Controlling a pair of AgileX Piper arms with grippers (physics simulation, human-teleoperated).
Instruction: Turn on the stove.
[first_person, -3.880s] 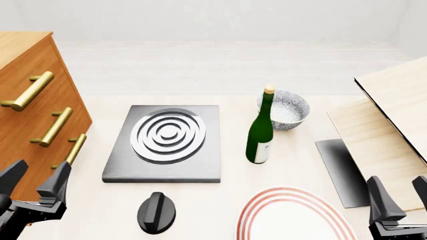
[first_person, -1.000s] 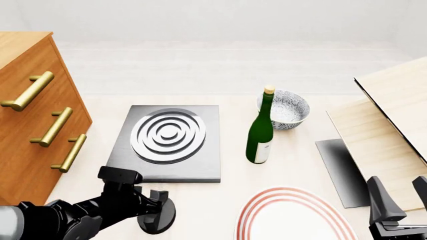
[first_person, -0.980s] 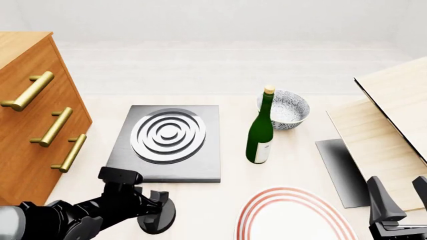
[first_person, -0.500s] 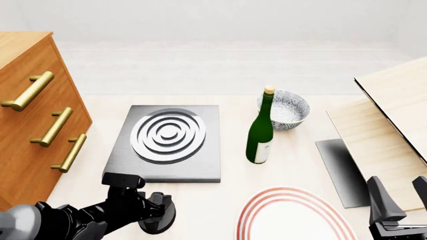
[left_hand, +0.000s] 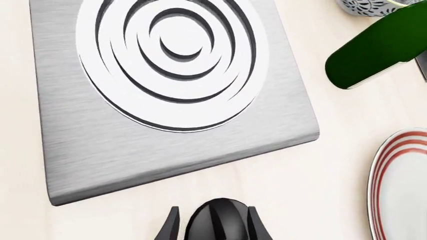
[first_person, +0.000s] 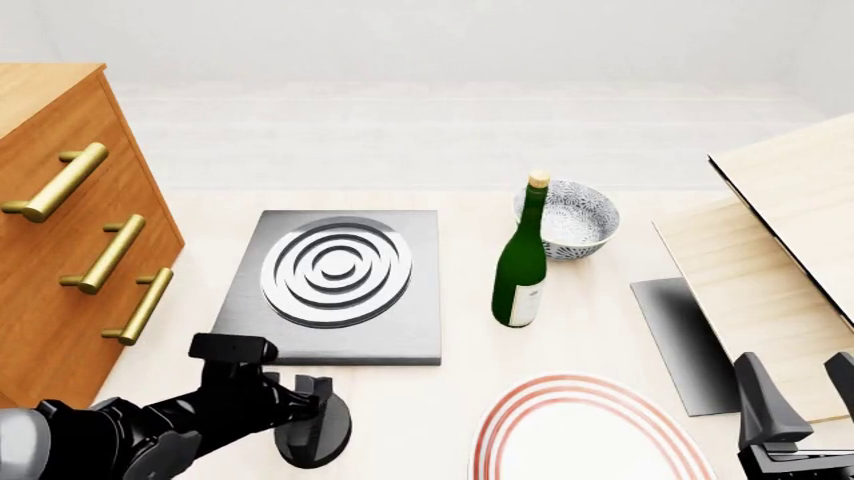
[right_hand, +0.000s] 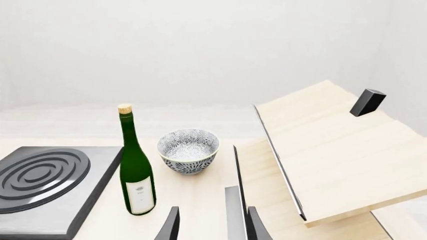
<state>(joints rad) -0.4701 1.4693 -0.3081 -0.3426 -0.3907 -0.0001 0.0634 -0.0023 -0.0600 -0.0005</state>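
Observation:
The stove's dark-grey slab (first_person: 334, 335) with silver-white burner rings (first_person: 336, 270) lies left of centre on the table. Its separate black round knob (first_person: 318, 440) sits on the table just in front of the slab. My left gripper (first_person: 307, 418) reaches in from the lower left and is open at the knob. In the left wrist view the knob (left_hand: 215, 222) fills the gap between both fingers (left_hand: 169, 229), with the slab (left_hand: 133, 155) just beyond. My right gripper (first_person: 798, 400) rests open at the lower right, holding nothing.
A green wine bottle (first_person: 521, 265) stands right of the slab, with a patterned bowl (first_person: 577, 222) behind it. A white plate with red rings (first_person: 574, 435) lies front centre. A wooden drawer cabinet (first_person: 60, 230) flanks the left; tilted wooden boards (first_person: 774, 250) and a dark mat (first_person: 674, 340) sit right.
The left arm came from the lower-left corner to the knob and stayed open at it. Over the last second its wrist shifted slightly right, then back left. The right arm stayed still.

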